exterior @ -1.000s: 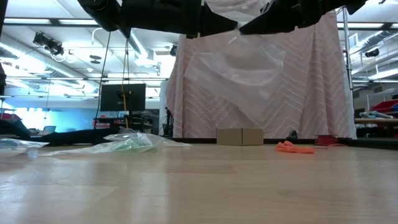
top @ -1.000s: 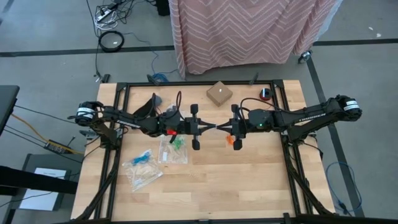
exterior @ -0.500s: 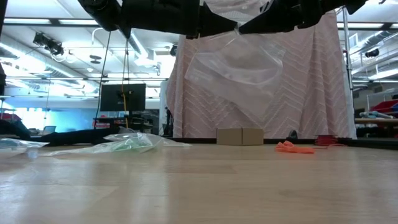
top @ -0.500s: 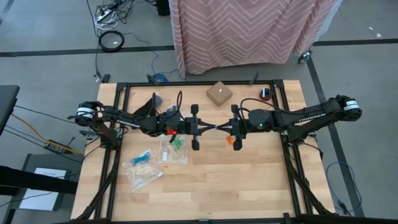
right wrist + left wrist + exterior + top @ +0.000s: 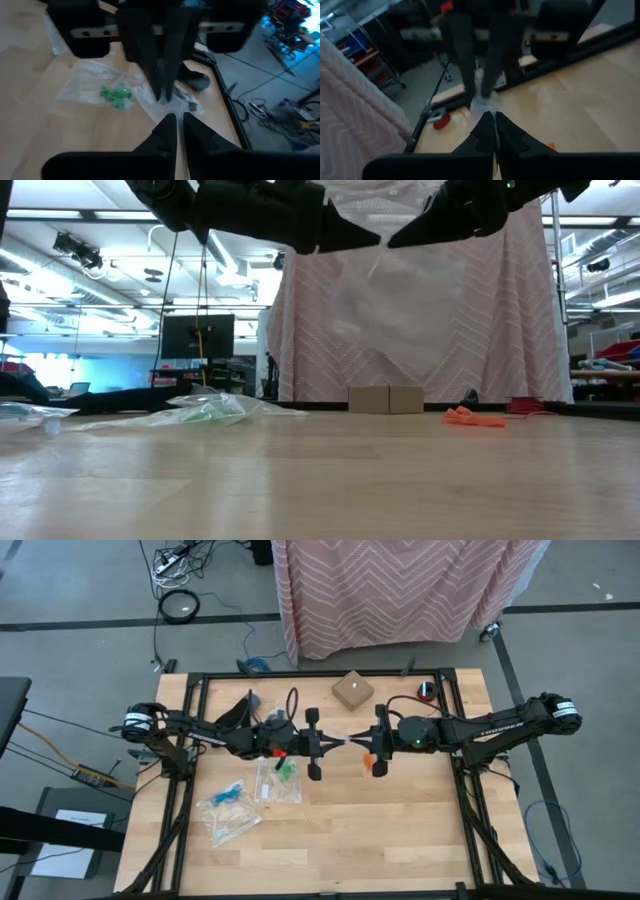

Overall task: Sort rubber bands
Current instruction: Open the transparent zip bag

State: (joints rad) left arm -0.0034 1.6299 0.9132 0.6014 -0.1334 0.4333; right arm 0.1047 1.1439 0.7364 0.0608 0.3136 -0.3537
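Motion shows at the middle of the surface. The clear bag hung as a slack sheet under the two claws half a second ago; in the low view it is now a wide blur, still hanging below their tips. The left claw stays clamped on the bag's edge. The right claw meets it tip to tip, but whether it grips or is letting go cannot be told. The orange bands lie loose on the surface under the right arm, and the green bands sit in another bag. Probably the mouth is being tugged open, and the orange bands remain unsorted.
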